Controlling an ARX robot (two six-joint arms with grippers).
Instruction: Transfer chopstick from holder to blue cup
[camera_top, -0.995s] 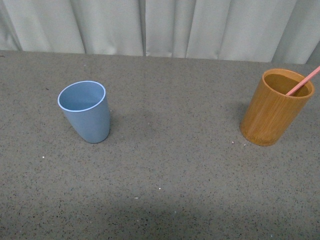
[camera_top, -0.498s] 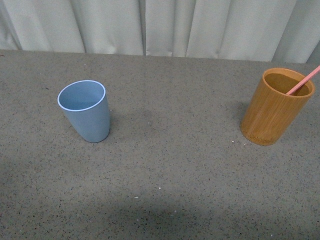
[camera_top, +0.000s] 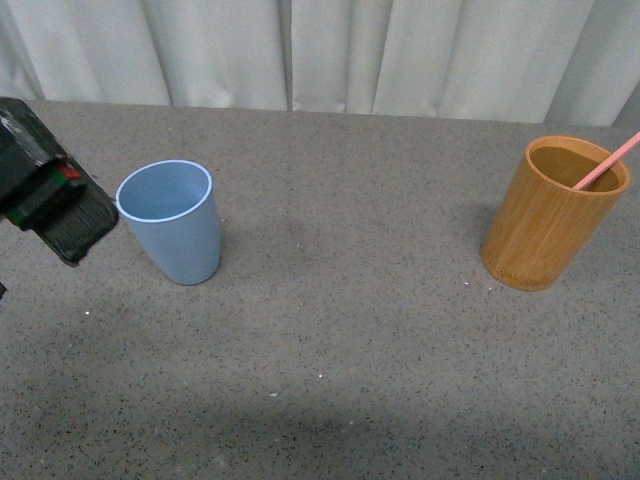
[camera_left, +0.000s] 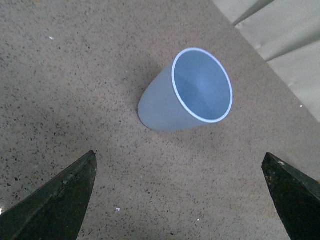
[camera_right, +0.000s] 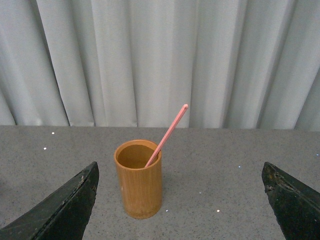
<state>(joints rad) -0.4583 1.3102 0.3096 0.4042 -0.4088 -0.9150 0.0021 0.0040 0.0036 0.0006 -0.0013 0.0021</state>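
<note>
No readable txt, labels or nos. on anything in view.

The blue cup (camera_top: 172, 235) is showing smooth, matt plastic; the holder (camera_top: 540, 230) is showing wood with a bamboo grain and a slight sheen; the chopstick (camera_top: 606, 162) is looking smooth. The table (camera_top: 350, 340) is presenting a rough, speckled grey top, and the curtain (camera_top: 400, 50) is reading as matt cloth.

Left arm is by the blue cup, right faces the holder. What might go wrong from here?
The left gripper, open, sits close to the blue cup; a nudge might tip it. The chopstick leans on the holder rim, so the right gripper may miss it or topple the holder.
</note>
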